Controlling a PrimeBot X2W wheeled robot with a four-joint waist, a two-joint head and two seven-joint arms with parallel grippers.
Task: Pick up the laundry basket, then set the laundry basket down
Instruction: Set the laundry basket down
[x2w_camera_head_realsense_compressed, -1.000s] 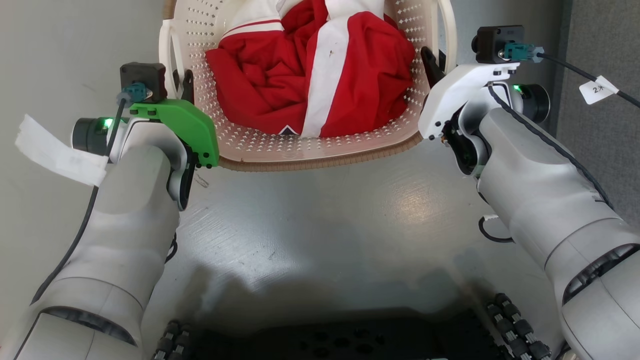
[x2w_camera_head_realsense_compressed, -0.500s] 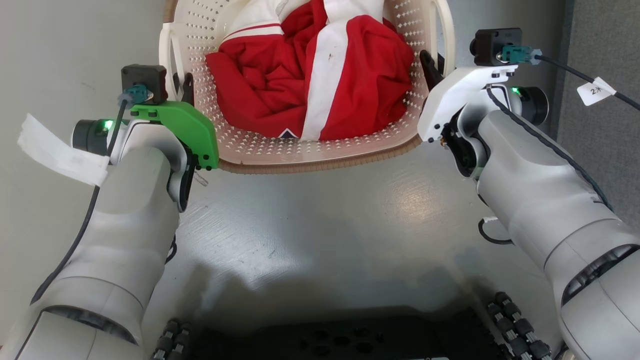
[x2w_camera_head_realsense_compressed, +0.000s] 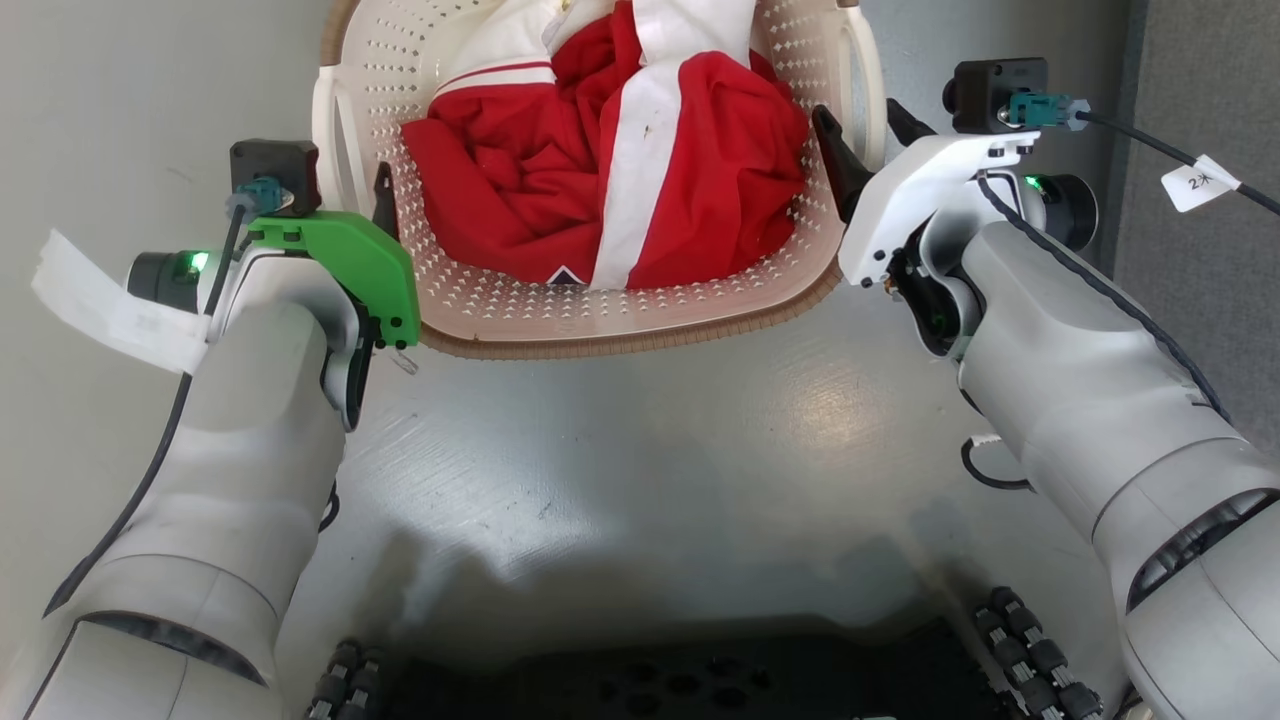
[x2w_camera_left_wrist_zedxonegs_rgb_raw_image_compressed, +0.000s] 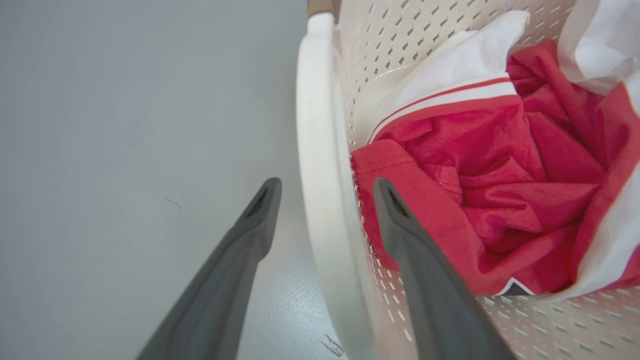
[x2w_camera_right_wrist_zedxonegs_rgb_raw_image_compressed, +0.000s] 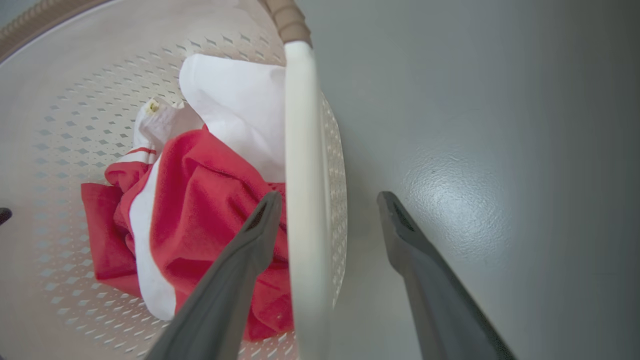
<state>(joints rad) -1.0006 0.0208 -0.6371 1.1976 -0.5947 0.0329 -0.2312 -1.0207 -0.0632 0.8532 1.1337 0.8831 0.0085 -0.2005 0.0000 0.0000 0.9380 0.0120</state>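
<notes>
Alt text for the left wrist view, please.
The left gripper, open, straddles the white side handle of the laundry basket: one finger over the grey floor, the other over the basket's wall. A crumpled red and white garment lies in the basket.

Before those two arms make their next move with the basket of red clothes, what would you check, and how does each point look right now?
1. The left tool sits astride the left handle of the laundry basket, one finger on each side: ok.
2. The right tool sits astride the right handle in the same way: ok.
3. Both tools are open, with gaps beside the handles: ok.
4. The red and white garment is free of the inner fingers: cannot tell, the cloth lies close behind them.
5. The basket's base rests on the floor: cannot tell, the base is hidden.
</notes>
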